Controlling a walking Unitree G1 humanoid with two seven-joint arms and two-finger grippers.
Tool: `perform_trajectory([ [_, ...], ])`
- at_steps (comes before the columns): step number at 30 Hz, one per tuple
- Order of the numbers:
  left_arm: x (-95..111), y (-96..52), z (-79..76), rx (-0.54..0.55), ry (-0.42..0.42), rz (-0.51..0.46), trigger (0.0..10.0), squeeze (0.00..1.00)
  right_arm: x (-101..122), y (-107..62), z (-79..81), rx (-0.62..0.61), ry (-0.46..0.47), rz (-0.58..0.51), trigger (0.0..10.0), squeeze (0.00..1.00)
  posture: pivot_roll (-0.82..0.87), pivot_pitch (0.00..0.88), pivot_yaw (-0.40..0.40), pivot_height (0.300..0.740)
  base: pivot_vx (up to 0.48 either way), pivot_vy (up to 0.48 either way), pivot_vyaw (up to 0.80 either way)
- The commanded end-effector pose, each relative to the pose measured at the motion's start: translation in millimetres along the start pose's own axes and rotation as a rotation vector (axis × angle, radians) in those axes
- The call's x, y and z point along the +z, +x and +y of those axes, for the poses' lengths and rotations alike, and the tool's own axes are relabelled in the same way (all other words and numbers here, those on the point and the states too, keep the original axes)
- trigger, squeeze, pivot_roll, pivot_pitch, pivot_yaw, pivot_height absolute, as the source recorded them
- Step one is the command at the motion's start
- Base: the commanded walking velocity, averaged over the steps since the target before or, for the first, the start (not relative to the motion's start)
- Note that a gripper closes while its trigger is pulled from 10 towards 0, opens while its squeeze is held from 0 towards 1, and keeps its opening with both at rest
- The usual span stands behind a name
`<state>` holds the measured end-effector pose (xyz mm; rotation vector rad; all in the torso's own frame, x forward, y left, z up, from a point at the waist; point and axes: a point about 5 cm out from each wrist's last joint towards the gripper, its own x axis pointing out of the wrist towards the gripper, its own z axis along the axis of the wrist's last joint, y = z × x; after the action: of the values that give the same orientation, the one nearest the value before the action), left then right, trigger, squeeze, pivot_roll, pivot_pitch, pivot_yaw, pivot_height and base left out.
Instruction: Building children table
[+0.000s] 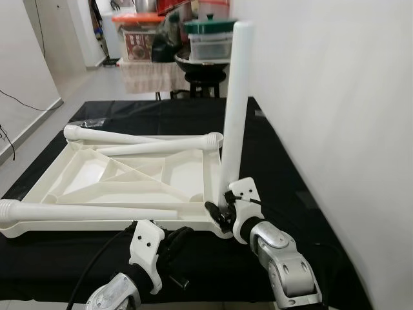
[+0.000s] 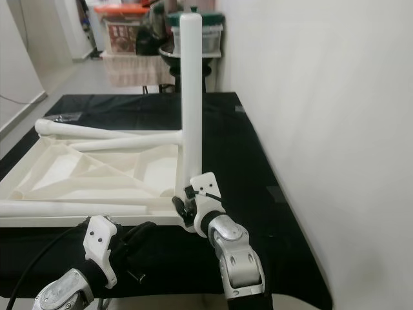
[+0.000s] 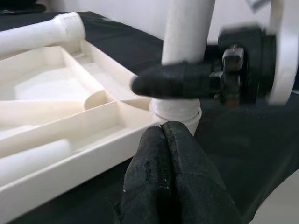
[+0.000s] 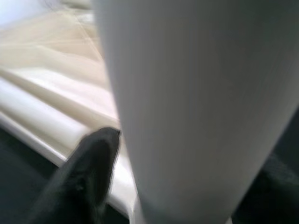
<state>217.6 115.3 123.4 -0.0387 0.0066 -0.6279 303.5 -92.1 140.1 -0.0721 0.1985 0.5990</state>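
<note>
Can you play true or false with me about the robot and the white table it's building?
1. One table leg stands upright at a corner of the upside-down tabletop. True.
2. The right end effector holds that upright leg near its bottom. True.
3. The tabletop lies on a red cloth. False: the cloth is black.
4. The left end effector is wide open. False: its fingers are pressed together, and it sits just in front of the tabletop's near edge.
5. Three more legs lie flat across the tabletop. True.
</note>
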Motion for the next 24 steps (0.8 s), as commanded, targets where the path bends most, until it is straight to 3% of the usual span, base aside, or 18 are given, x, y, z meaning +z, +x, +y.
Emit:
perform_trajectory([
  [1, -2, 1.3, 1.4, -0.002, -0.005, 0.014, 10.0, 0.0, 21, 4.8, -1.6, 0.123, -0.051, -0.108, 10.0, 1.0, 0.07, 0.0, 0.0, 0.74, 0.0, 0.0, 0.0],
  [2, -2, 1.3, 1.4, -0.002, -0.005, 0.014, 10.0, 0.0, 21, 4.8, -1.6, 0.123, -0.051, -0.108, 10.0, 1.0, 0.07, 0.0, 0.0, 0.74, 0.0, 0.0, 0.0],
  [3, -1, 3.2, 1.4, -0.006, -0.007, 0.011, 10.0, 0.0, 27, 5.7, -7.7, 0.203, -0.096, -0.124, 10.0, 0.35, 0.06, 0.0, 0.0, 0.74, 0.0, 0.0, 0.0],
  [4, -1, 3.2, 1.4, -0.006, -0.007, 0.011, 10.0, 0.0, 27, 5.7, -7.7, 0.203, -0.096, -0.124, 10.0, 0.35, 0.06, 0.0, 0.0, 0.74, 0.0, 0.0, 0.0],
  [5, 1, 5.9, 1.6, -0.01, -0.01, 0.005, 10.0, 0.0, 34, 7.1, -15.6, 0.298, -0.129, -0.13, 10.0, 0.0, 0.06, 0.0, -0.004, 0.74, 0.0, 0.0, 0.0],
  [9, 3, 9.5, -2.2, -0.026, -0.008, -0.001, 10.0, 0.0, 51, 11.3, -30.1, 0.485, -0.204, -0.129, 10.0, 0.0, 0.08, 0.0, -0.012, 0.74, 0.0, 0.0, 0.0],
  [17, -4, 10.4, -11.5, -0.074, 0.014, 0.035, 10.0, 0.0, 56, 20.2, -40.3, 0.66, -0.169, -0.089, 10.0, 0.0, 0.09, 0.0, -0.016, 0.74, 0.0, 0.0, 0.0],
  [18, -5, 11.4, -10.8, -0.071, 0.021, 0.038, 10.0, 0.0, 54, 20.9, -43.0, 0.678, -0.158, -0.075, 2.4, 0.0, 0.09, 0.0, -0.021, 0.74, 0.0, 0.0, 0.0],
  [19, -5, 11.4, -10.8, -0.071, 0.021, 0.038, 10.0, 0.0, 54, 20.9, -43.0, 0.678, -0.158, -0.075, 2.4, 0.0, 0.09, 0.0, -0.021, 0.74, 0.0, 0.0, 0.0],
  [20, -5, 12.8, -9.8, -0.067, 0.03, 0.039, 10.0, 0.0, 53, 21.7, -46.4, 0.695, -0.153, -0.063, 0.0, 0.0, 0.09, 0.0, -0.028, 0.74, 0.0, 0.0, 0.0],
  [24, -6, 15.2, -9.7, -0.06, 0.035, 0.038, 10.0, 0.0, 51, 20.7, -51.6, 0.731, -0.133, -0.062, 0.0, 0.0, 0.09, 0.0, -0.037, 0.74, 0.0, 0.0, 0.0],
])
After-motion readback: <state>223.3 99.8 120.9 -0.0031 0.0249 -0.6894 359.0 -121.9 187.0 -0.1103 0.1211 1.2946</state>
